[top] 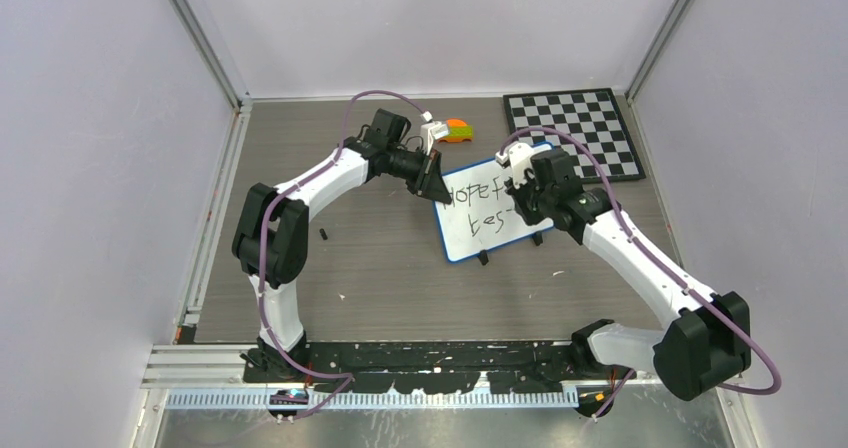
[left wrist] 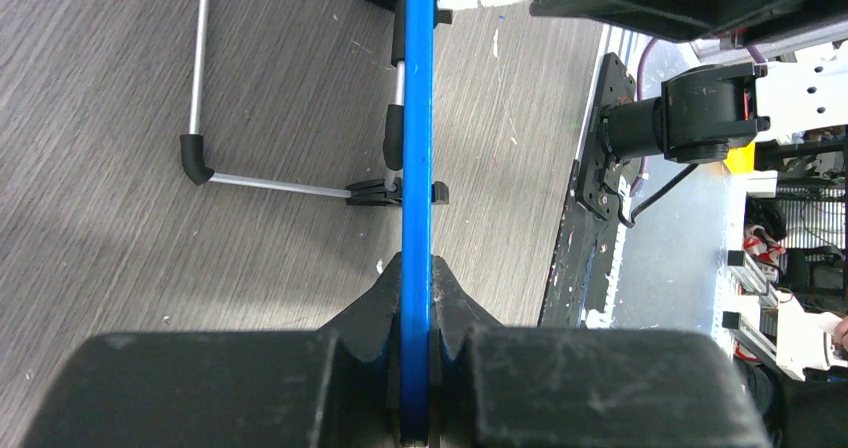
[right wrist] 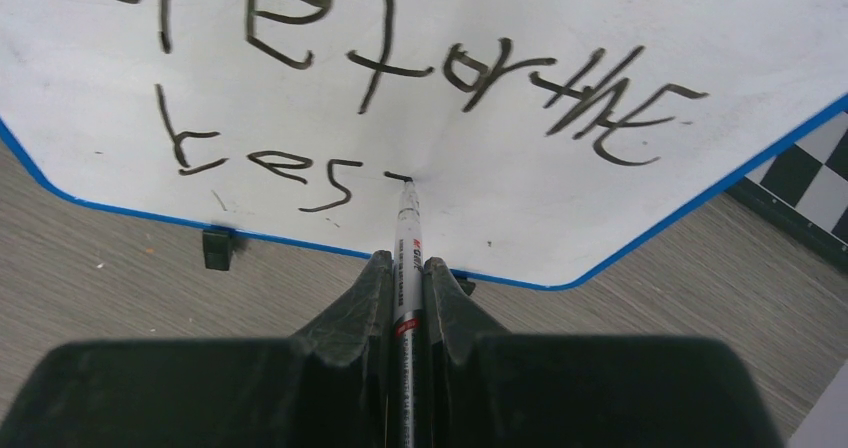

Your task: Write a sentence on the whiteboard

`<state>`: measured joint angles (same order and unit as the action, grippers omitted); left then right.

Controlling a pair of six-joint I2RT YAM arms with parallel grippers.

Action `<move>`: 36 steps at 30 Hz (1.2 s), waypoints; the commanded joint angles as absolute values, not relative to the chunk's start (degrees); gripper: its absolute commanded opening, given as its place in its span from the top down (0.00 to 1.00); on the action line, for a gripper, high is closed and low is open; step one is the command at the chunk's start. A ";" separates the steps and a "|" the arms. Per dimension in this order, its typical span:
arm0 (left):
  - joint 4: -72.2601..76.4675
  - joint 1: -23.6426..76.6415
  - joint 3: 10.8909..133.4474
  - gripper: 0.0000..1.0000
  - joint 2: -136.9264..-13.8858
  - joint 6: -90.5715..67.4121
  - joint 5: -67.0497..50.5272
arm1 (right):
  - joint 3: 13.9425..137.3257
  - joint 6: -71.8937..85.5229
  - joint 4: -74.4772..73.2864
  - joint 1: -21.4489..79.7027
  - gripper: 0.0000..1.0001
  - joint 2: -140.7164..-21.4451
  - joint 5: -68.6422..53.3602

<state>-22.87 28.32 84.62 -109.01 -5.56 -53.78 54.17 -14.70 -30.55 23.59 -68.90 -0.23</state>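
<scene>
The whiteboard (top: 490, 223) stood just right of the middle of the table (top: 380, 278), propped at a tilt on its wire stand, its far right corner just beside the near left corner of the checkered board (top: 575, 128).

Progress: we read one full line in black, "hope for the", and below it "bes" followed by a short stroke. We judged that stroke to be the start of a closing "t". In our assessment the sentence was nearly complete, with that last letter left to finish and the marker then to be lifted clear.

Right gripper (right wrist: 405, 273): closed on the marker (right wrist: 407, 228), the barrel clamped between the jaws and pointing away from the wrist. The tip was touching the board's face at the end of the short stroke, just after the "s".

Left gripper (left wrist: 416, 278): closed on the blue rim at the board's far left corner, one jaw on each face of the board. We judged it to be steadying the board against the push of the pen.
</scene>
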 commanded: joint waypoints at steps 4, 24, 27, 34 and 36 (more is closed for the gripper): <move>-22.73 27.77 85.86 1.00 -108.19 -6.42 -54.95 | 55.64 -14.76 -27.14 20.69 1.00 -68.88 4.47; -22.77 27.77 86.18 1.00 -108.50 -6.42 -55.13 | 58.64 -14.50 -27.95 20.62 1.00 -68.97 -4.35; -22.96 27.70 86.15 1.00 -108.46 -6.26 -55.12 | 57.99 -14.56 -27.21 20.62 1.00 -69.43 -4.07; -22.98 27.60 86.14 1.00 -108.71 -6.17 -55.19 | 55.19 -14.79 -27.61 20.62 1.00 -68.98 -3.52; -22.92 27.60 86.20 1.00 -108.80 -6.22 -55.24 | 53.97 -14.63 -27.81 20.59 1.00 -68.51 -3.76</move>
